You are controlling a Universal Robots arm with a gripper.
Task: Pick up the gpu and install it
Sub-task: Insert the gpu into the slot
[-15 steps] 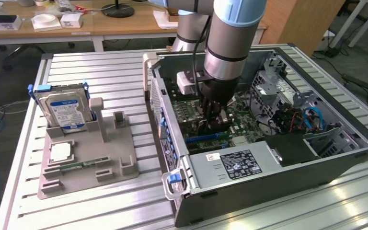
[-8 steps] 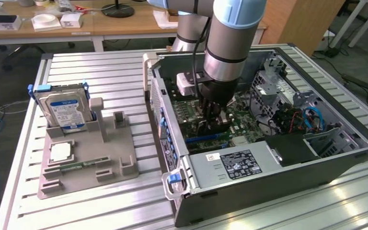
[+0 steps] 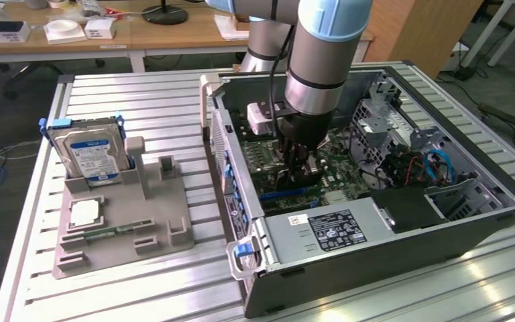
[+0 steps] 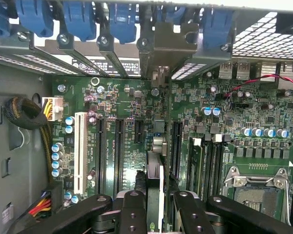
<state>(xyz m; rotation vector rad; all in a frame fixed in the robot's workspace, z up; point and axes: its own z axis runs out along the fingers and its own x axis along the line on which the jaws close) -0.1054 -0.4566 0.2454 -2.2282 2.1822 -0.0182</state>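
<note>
My gripper (image 3: pixel 297 171) is down inside the open computer case (image 3: pixel 472 221), over the green motherboard (image 3: pixel 342 174). It is shut on the gpu (image 4: pixel 156 170), which I see edge-on in the wrist view as a thin upright card between the black fingers (image 4: pixel 132 210). The gripper (image 4: pixel 156 207) holds the card's near end. The card runs toward the case's rear wall, where its silver end bracket (image 4: pixel 160 46) stands against the slot openings. It stands over the motherboard (image 4: pixel 122 107) between the black expansion slots (image 4: pixel 176 146). Whether it is seated in a slot I cannot tell.
On the exterior view's left, a grey holder (image 3: pixel 163 228) carries a silver hard drive with a blue label (image 3: pixel 92 151) and a narrow memory stick (image 3: pixel 105 232). A power supply (image 3: pixel 324 231) sits at the case's rear. Blue latches (image 4: pixel 78 19), a cable bundle (image 4: pixel 27 114) and the processor socket (image 4: pixel 256 183) surround the card.
</note>
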